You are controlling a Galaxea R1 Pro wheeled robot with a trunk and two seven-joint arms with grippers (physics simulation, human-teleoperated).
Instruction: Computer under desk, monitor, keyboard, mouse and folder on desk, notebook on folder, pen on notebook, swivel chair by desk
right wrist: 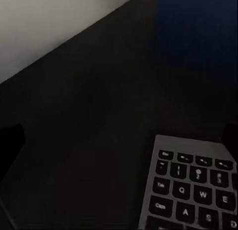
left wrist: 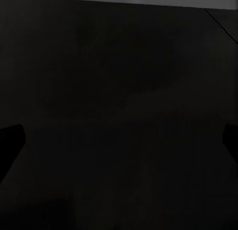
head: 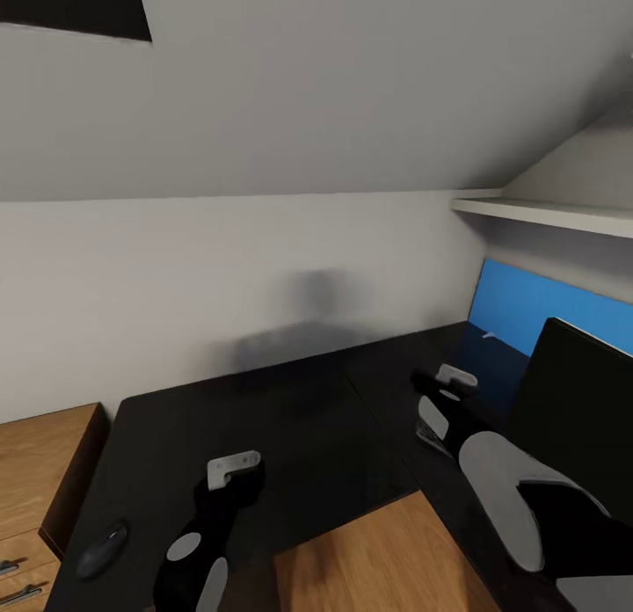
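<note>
Both arms reach over the glossy black worktop (head: 290, 418), which meets a pale wall under a sloping ceiling. The left end effector (head: 233, 471) hangs released above bare black surface, its fingertips (left wrist: 11, 141) set wide apart in the left wrist view; the mouse (head: 101, 549) lies on the worktop near it, on its outer side and nearer the robot, close to the edge by a light-wood cabinet (head: 44, 471). The right end effector (head: 440, 405) also stands released, empty, above the worktop; the keyboard (right wrist: 191, 190) lies flat just beneath it, to its right and nearer the robot, one corner showing. The monitor (head: 576, 418) stands just outside it, and a blue panel (head: 527, 309) rises beyond, beneath a white shelf (head: 545, 212).
</note>
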